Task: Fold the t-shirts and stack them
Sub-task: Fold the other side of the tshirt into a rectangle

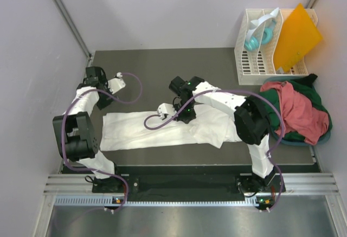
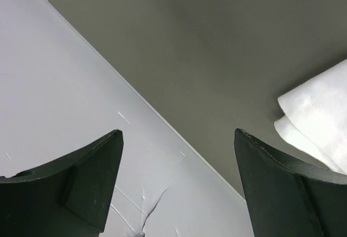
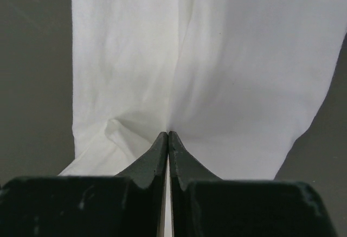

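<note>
**Right fingers.** The right fingers (image 3: 168, 139) were pressed together tip to tip, pinching a raised fold of the white t-shirt (image 3: 217, 58). A crease in the cloth ran straight from the tips, and a small pucker sat just beside them on one side. The white cloth spread out flat ahead of the tips. Bare dark tabletop (image 3: 32, 85) showed past the cloth on both sides.

In the top view the right fingers (image 1: 186, 115) stood over the middle part of the white t-shirt (image 1: 141, 131). The shirt lay as a long flat band across the tabletop (image 1: 162, 69) and reached from beyond these fingers to just beside the left fingers (image 1: 103, 101).

**Left fingers.** The left fingers (image 2: 95, 172) were spread wide with nothing between them. Only dark tabletop (image 2: 217, 42) and a pale wall panel (image 2: 65, 85) showed in the gap. A layered corner of the white t-shirt (image 2: 320, 112) lay near the outer side of one finger, apart from it.

**Other items.** The salmon-red t-shirt (image 1: 298, 109) and the dark green t-shirt (image 1: 320, 107) lay crumpled together in a heap. The heap was well apart from both sets of fingers, beyond the right arm's elbow. Beyond that heap stood a white slatted rack (image 1: 249, 63), with an orange sheet (image 1: 295, 36) leaning in it.
</note>
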Robot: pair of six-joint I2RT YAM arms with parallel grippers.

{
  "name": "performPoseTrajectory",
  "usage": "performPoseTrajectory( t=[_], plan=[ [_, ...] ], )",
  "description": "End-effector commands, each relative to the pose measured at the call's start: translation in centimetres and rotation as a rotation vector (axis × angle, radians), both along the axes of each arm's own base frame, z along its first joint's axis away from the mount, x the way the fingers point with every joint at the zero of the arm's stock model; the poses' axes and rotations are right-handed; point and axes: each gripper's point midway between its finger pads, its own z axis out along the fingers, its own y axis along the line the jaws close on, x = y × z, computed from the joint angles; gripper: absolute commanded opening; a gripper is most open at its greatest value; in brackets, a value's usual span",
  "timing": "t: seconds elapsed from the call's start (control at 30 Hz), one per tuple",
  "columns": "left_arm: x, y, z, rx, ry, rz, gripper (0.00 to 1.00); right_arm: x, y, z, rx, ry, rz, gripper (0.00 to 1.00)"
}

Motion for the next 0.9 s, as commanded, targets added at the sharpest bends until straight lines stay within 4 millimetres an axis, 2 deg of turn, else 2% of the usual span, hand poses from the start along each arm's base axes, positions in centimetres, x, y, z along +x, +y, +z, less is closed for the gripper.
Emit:
performPoseTrajectory(
  t=[0.0,0.3,0.33,0.37,0.4,0.47,0.53,0.6,0.63,0.67,0.7,0.77,0.83,0.87],
  plan=[
    [2.1,-0.3,2.0,-0.004,-0.082,-0.006,0.88,-1.8,0.4,1.9,0.022,0.049,0.079,0.00],
    [2.2,-0.4,1.9,0.002,-0.080,-0.014,0.88,-3.0,0.4,1.0,0.011,0.134,0.088,0.01],
    [2.3,-0.3,1.9,0.003,-0.082,-0.014,0.88,-2.9,0.4,0.9,0.008,0.133,0.088,0.12],
    [2.3,-0.3,2.0,-0.001,-0.084,-0.011,0.88,-2.6,0.5,0.6,0.004,0.126,0.083,0.40],
    [2.4,-0.4,2.0,0.000,-0.084,-0.014,0.88,-2.5,0.5,0.4,0.000,0.122,0.075,0.46],
    [2.4,-0.3,2.1,0.004,-0.086,-0.014,0.88,-1.7,0.5,0.5,0.005,0.093,0.062,0.51],
    [2.4,-0.2,2.2,0.009,-0.096,-0.008,0.88,-0.6,1.0,1.4,0.040,0.054,0.016,0.51],
    [2.6,-0.2,2.8,0.005,-0.124,-0.005,0.88,1.0,0.7,2.3,0.070,0.022,-0.074,0.46],
    [2.6,-0.4,2.8,-0.002,-0.130,-0.009,0.88,1.9,0.9,3.5,0.112,-0.012,-0.103,0.43],
    [2.7,-0.7,3.0,-0.013,-0.143,-0.017,0.88,3.0,0.4,4.2,0.129,-0.029,-0.164,0.33],
    [2.7,-0.8,3.3,-0.018,-0.151,-0.020,0.88,4.0,0.4,4.9,0.163,-0.061,-0.198,0.27],
    [2.6,-1.2,3.2,-0.037,-0.148,-0.031,0.88,5.6,-0.8,6.8,0.214,-0.081,-0.286,0.19],
    [2.0,-1.5,2.8,-0.052,-0.115,-0.037,0.88,6.8,-1.7,8.3,0.255,-0.091,-0.342,0.16],
    [1.9,-2.1,2.4,-0.080,-0.107,-0.052,0.87,7.8,-3.1,8.4,0.258,-0.087,-0.404,0.12]
  ],
)
